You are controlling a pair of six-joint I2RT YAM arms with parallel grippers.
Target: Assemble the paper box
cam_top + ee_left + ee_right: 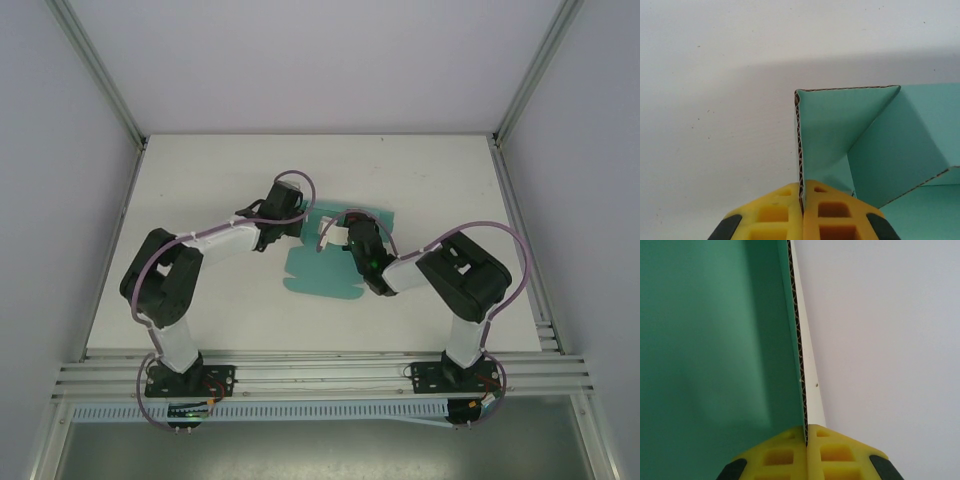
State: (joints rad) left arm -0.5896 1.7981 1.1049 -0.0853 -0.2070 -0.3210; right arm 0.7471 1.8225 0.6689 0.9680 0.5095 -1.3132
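Note:
The paper box is a teal-green die-cut card sheet lying mid-table, with flaps lifted at its far end. My left gripper is at the sheet's far left corner. In the left wrist view its yellow fingers are shut on the corrugated edge of an upright teal flap. My right gripper is over the far middle of the sheet. In the right wrist view its yellow fingers pinch the edge of another raised flap, teal on the left face and white on the right.
The white table is walled by white panels and aluminium posts. A metal rail runs along the near edge, carrying both arm bases. Bare table lies left, right and beyond the sheet.

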